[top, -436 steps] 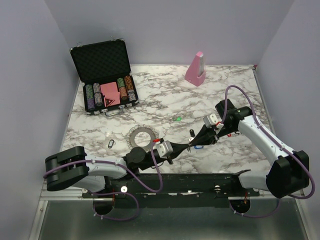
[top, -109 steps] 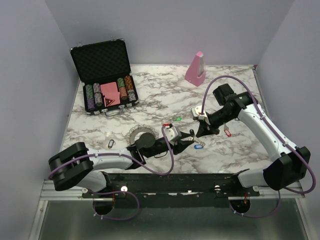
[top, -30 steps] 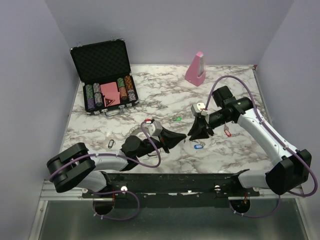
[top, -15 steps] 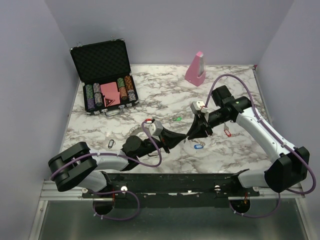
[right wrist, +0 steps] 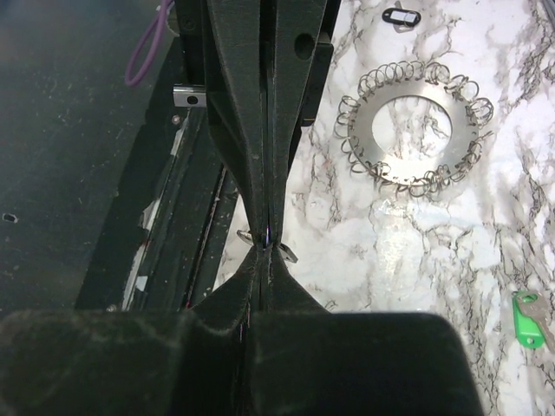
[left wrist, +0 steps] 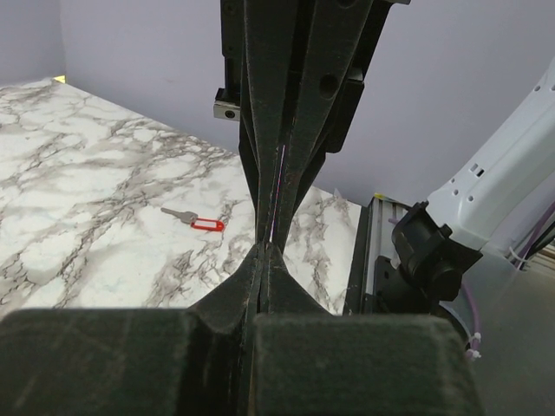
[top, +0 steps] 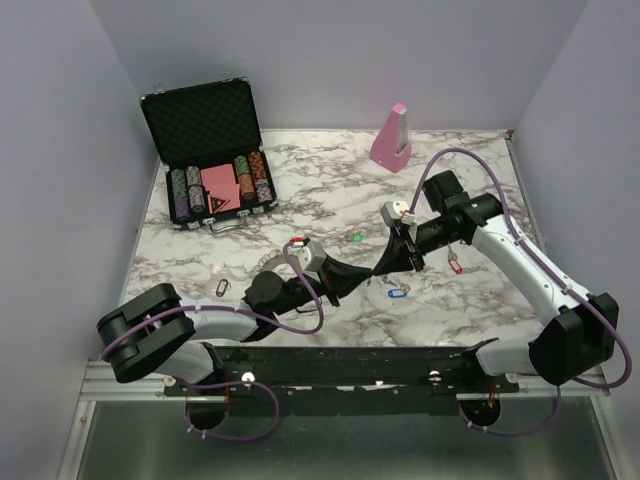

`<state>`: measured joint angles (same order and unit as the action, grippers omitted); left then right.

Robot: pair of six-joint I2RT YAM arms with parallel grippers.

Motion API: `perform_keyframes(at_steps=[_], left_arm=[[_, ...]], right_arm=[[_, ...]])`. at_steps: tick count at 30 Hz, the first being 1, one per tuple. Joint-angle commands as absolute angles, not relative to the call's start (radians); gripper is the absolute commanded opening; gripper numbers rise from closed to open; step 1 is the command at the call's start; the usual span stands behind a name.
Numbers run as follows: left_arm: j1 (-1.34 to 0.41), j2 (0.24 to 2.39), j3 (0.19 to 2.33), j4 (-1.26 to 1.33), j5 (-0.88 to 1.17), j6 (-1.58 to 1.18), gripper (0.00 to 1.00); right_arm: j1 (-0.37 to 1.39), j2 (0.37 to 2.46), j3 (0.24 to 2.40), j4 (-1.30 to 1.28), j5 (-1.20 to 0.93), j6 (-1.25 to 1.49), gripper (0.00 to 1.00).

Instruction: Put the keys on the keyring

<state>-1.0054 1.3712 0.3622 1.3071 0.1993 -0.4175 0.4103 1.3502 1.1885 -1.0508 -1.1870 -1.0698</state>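
**Tabletop** (top: 330, 190), marbled: 1.

**Keyring** (right wrist: 414, 130): 1. A flat grey disc with small wire loops around its rim. It lies flat on the tabletop, left of centre. The left arm covers most of it from above, and the right wrist view shows it whole.

**Keys**: 4 counted, all lying loose on the tabletop and apart from the keyring.
- black-tagged key (top: 222, 288): 1, left of the ring.
- green-tagged key (top: 355, 238): 1, near the centre.
- blue-tagged key (top: 397, 293): 1, just nearside of the meeting arm tips.
- red-tagged key (top: 455, 266): 1, beside the right arm.

**Left fingers** (top: 352, 270): 1 pair, pressed together and pointing right.

**Right fingers** (top: 393, 255): 1 pair, pressed together and pointing left. They meet the left pair tip to tip above the tabletop. A small silver glint shows at the junction, but what it is cannot be told.

**Black case** (top: 205, 125): 1. It stands open at the far left, with columns of poker chips inside.

**Pink wedge block** (top: 392, 135): 1, upright at the far edge.
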Motion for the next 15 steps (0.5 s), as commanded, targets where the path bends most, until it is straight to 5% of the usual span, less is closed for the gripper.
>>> perform_keyframes(at_steps=[1,3,6,10,15], left_arm=[[-1.005,1.381,0.353,1.497,0.199,-0.437,0.01],[-1.0,1.37,0.33,1.515,0.187,-0.437,0.3],[-0.993,1.329,0.278,1.531,0.164,-0.43,0.57],[-0.976,1.247,0.215,1.488,0.155,-0.4,0.69],[-0.966,1.128,0.209,1.291,0.204,-0.312,0.7]], right_arm=[[0.416,1.342,1.177,-1.045,-1.209,-1.068,0.01],[0.417,1.332,1.175,-1.045,-1.195,-1.063,0.01],[0.417,1.313,1.16,-1.04,-1.186,-1.066,0.01],[0.416,1.302,1.146,-1.055,-1.173,-1.106,0.01],[0.417,1.299,1.126,-1.149,-1.175,-1.319,0.01]])
